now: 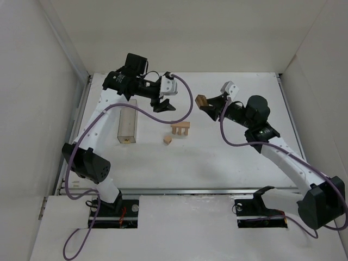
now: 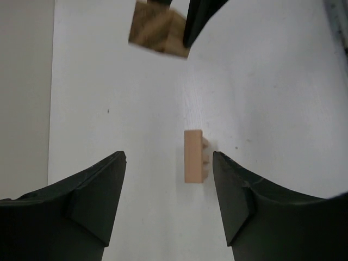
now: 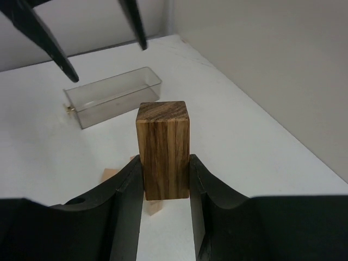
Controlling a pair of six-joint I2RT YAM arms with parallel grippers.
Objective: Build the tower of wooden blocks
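Observation:
My right gripper (image 1: 206, 106) is shut on a dark-grained wood block (image 1: 200, 100), held upright above the table; the right wrist view shows the block (image 3: 162, 148) between the fingers (image 3: 126, 190). The tower (image 1: 181, 129), upright tan pieces bridged by a crosspiece, stands mid-table below and left of that block. It shows from above in the left wrist view (image 2: 193, 156). A small loose tan block (image 1: 167, 140) lies just front-left of it. My left gripper (image 1: 165, 105) is open and empty, hovering behind and left of the tower, and it frames the tower in its own view (image 2: 168, 157).
A clear plastic box (image 1: 128, 120) lies left of the tower and also shows in the right wrist view (image 3: 111, 95). White walls enclose the table on the left, back and right. The two grippers hover close to each other above the tower area.

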